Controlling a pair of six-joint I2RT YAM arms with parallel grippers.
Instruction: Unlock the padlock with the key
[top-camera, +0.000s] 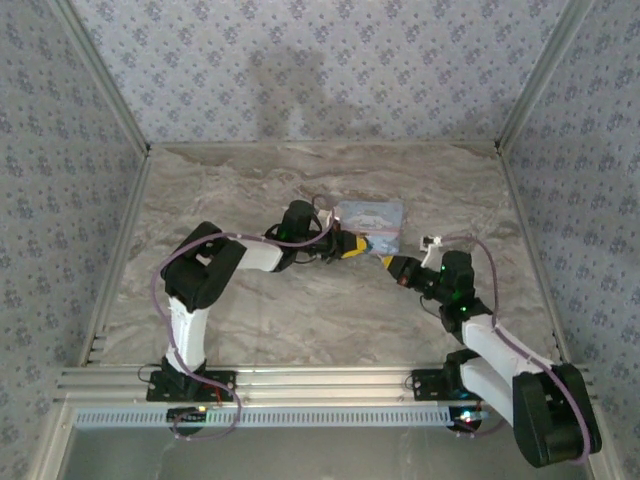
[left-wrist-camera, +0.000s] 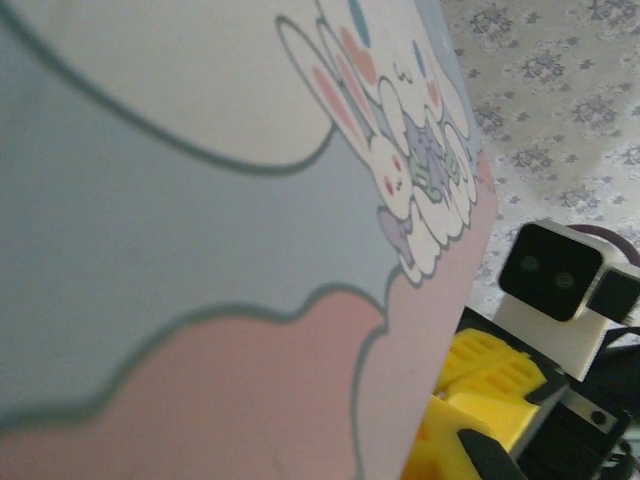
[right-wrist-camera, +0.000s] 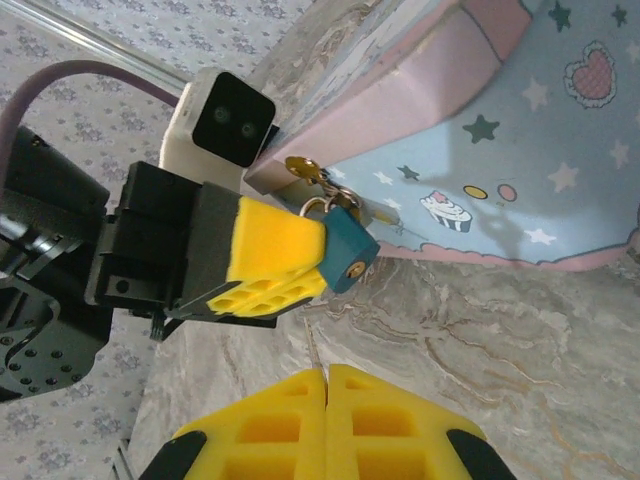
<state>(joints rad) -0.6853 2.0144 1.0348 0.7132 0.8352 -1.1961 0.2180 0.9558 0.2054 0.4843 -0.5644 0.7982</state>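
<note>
Padlock (right-wrist-camera: 347, 255) tilted, shackle up-left, keyhole down-right, clamped in left gripper (right-wrist-camera: 318, 260); right gripper (right-wrist-camera: 325, 385) pinches key (right-wrist-camera: 311, 345) pointing up.

Left arm (top-camera: 205, 270) is reaching rightward from its base, elbow raised, forearm running inward. Left gripper (right-wrist-camera: 300, 262) is clamping the padlock (right-wrist-camera: 350, 255), one yellow finger lying over it. Right arm (top-camera: 495, 345) is folding at the elbow and extending up-left. Right gripper (right-wrist-camera: 326, 380) is facing the left one, just apart, fingers pressed together
</note>
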